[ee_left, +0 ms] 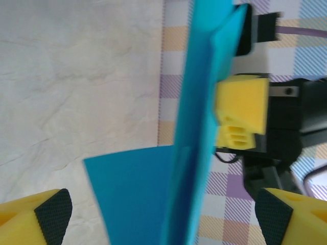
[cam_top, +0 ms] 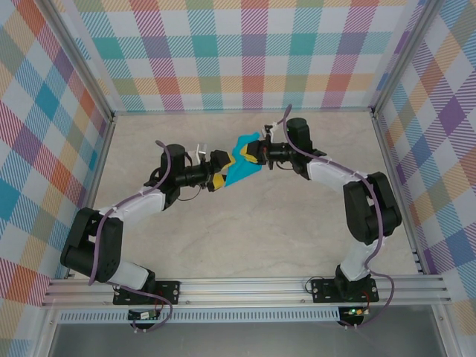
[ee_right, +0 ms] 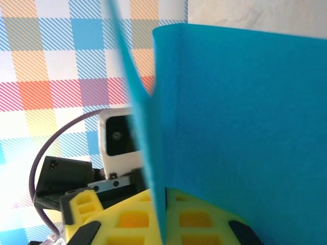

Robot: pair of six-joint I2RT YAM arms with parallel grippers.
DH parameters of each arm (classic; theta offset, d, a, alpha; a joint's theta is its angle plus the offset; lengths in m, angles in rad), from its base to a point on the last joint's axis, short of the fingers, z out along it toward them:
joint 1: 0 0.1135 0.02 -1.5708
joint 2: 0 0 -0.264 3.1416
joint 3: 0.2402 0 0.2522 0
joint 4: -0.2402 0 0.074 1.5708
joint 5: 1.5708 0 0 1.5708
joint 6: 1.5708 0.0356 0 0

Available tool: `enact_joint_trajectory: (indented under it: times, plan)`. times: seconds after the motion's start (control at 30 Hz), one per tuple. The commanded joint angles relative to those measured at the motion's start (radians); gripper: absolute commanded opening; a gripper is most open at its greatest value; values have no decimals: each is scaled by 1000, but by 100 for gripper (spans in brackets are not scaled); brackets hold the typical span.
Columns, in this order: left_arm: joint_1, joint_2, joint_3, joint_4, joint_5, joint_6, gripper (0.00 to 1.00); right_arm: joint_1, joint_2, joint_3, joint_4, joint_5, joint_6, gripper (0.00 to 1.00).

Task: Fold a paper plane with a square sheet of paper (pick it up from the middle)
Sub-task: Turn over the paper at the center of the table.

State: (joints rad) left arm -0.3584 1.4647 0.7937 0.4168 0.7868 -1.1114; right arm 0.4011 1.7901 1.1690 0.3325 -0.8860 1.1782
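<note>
The teal-blue sheet of paper [cam_top: 242, 167] hangs in the air between the two arms, folded along a crease with one flap fanning out. My right gripper [cam_top: 257, 153] is shut on its upper right part. In the right wrist view the yellow jaws [ee_right: 166, 214] pinch the folded edge, and the paper [ee_right: 240, 117] rises in front of the camera. My left gripper [cam_top: 221, 171] is open at the paper's lower left end. In the left wrist view its fingertips [ee_left: 51, 214] stand wide apart on either side of the paper [ee_left: 199, 132], not touching it.
The marbled table [cam_top: 245, 238] lies below, with checked walls [cam_top: 245, 52] on three sides. An aluminium rail [cam_top: 245, 286] runs along the near edge by the arm bases. The two grippers face each other closely at mid-table.
</note>
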Motion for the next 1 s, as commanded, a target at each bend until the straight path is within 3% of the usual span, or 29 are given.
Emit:
enact_joint_trajectory:
  times: [0.0, 0.2, 0.37, 0.53, 0.67, 0.77, 0.97]
  plan:
    - [0, 19, 3, 142, 43, -60, 88, 8, 27, 12, 73, -65, 64, 5]
    - [-17, 41, 8, 146, 32, -80, 82, 10, 29, -1, 88, -69, 75, 6]
    - [-17, -18, 27, -183, -98, 86, 96, 8, 13, 2, 55, -37, 32, 5]
    - [-19, -18, -8, -118, -55, 17, 100, 9, 10, 11, 24, 4, -6, 5]
    - [-22, 4, -54, 109, -8, -135, 99, 10, 33, 12, 72, -10, 37, 6]
    - [-35, 33, -55, 239, -1, -221, 94, 15, 40, 8, 87, -20, 55, 6]
    - [-48, 71, -42, 339, -9, -300, 69, 15, 36, -5, 81, -23, 56, 6]
